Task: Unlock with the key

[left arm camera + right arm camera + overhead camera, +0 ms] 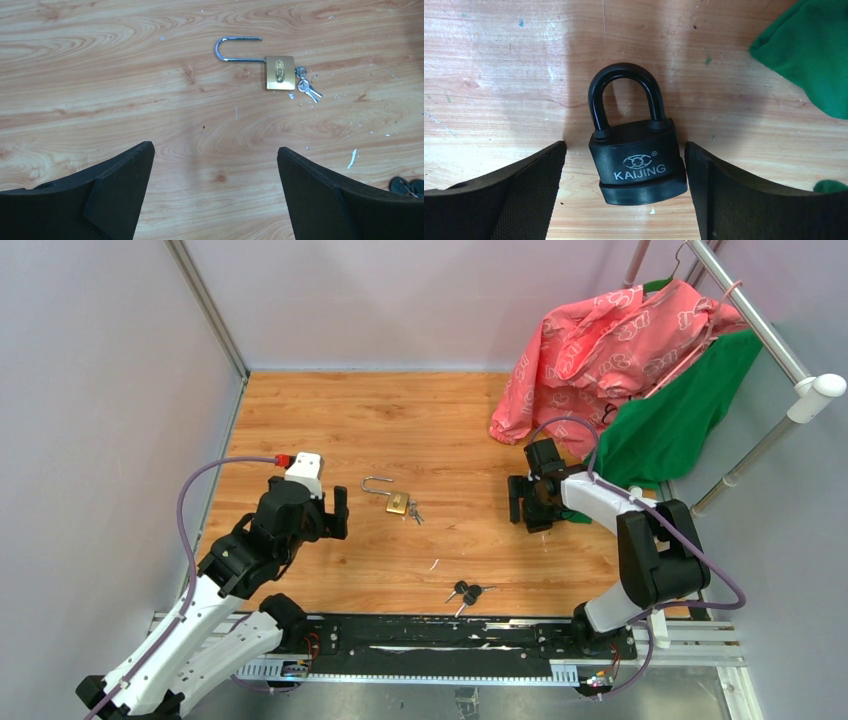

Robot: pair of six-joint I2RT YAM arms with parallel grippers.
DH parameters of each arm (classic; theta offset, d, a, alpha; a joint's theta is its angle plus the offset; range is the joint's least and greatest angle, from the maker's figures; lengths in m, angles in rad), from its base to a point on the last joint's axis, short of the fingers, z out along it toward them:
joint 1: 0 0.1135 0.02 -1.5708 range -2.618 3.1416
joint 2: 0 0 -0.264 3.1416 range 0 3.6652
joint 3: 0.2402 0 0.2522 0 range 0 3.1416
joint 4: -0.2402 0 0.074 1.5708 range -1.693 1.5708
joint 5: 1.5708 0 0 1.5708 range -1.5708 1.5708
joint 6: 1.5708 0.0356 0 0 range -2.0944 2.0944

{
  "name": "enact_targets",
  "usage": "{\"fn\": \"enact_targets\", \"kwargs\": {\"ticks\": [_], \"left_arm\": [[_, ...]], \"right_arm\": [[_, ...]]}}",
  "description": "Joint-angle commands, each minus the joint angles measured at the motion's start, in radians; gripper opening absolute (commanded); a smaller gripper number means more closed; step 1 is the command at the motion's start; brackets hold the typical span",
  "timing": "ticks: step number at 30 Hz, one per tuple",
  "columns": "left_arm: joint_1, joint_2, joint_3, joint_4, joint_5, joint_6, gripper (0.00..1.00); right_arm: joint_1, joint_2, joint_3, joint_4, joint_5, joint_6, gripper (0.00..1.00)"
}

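A black "KAIJING" padlock (639, 160) with its shackle closed lies flat on the wooden table (499, 75). It sits between the fingers of my right gripper (625, 150), which is open; the right finger (724, 190) is at the padlock's side and the left finger is apart from it. In the top view my right gripper (528, 508) covers this padlock. A brass padlock (279, 73) with its shackle swung open and small silver keys (307, 87) in it lies at mid-table (398, 502). Black-headed keys (467, 591) lie near the front. My left gripper (215, 147) is open and empty, short of the brass padlock.
A pink garment (610, 340) and a green garment (670, 420) hang from a metal rack (770, 330) at the back right; green cloth (809, 50) lies just beside the black padlock. Grey walls enclose the left and back. A black rail (430, 635) runs along the near edge.
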Motion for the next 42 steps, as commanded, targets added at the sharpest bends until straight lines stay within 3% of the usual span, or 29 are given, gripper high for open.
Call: {"fn": "enact_targets", "kwargs": {"ticks": [1, 3, 7, 11, 18, 24, 28, 31, 42], "left_arm": [[0.006, 0.006, -0.009, 0.022, 0.011, 0.01, 0.98], [0.006, 0.011, -0.008, 0.023, 0.013, 0.009, 0.98], [0.006, 0.02, -0.006, 0.021, 0.013, 0.011, 0.97], [0.006, 0.021, -0.007, 0.021, 0.012, 0.011, 0.97], [0.006, 0.03, -0.004, 0.024, 0.02, 0.009, 0.97], [0.007, 0.041, 0.002, 0.019, 0.012, 0.005, 0.97], [0.007, 0.038, 0.002, 0.022, 0.016, 0.003, 0.97], [0.007, 0.041, 0.001, 0.022, 0.021, 0.005, 0.97], [0.006, 0.048, 0.009, 0.018, -0.003, -0.043, 0.96]], "right_arm": [[-0.014, 0.001, -0.001, -0.019, 0.017, -0.006, 0.87], [-0.014, -0.005, -0.009, -0.017, -0.008, -0.006, 0.81], [-0.012, -0.017, -0.028, -0.002, -0.125, -0.004, 0.56], [-0.002, -0.025, -0.047, 0.021, -0.247, 0.03, 0.44], [0.05, -0.088, -0.07, 0.211, -0.646, 0.125, 0.37], [0.136, -0.052, -0.022, 0.263, -0.746, 0.148, 0.37], [0.168, 0.0, -0.034, 0.393, -0.874, 0.228, 0.35], [0.201, 0.044, -0.02, 0.465, -0.91, 0.277, 0.34], [0.302, 0.109, 0.056, 0.45, -0.903, 0.265, 0.34]]}}
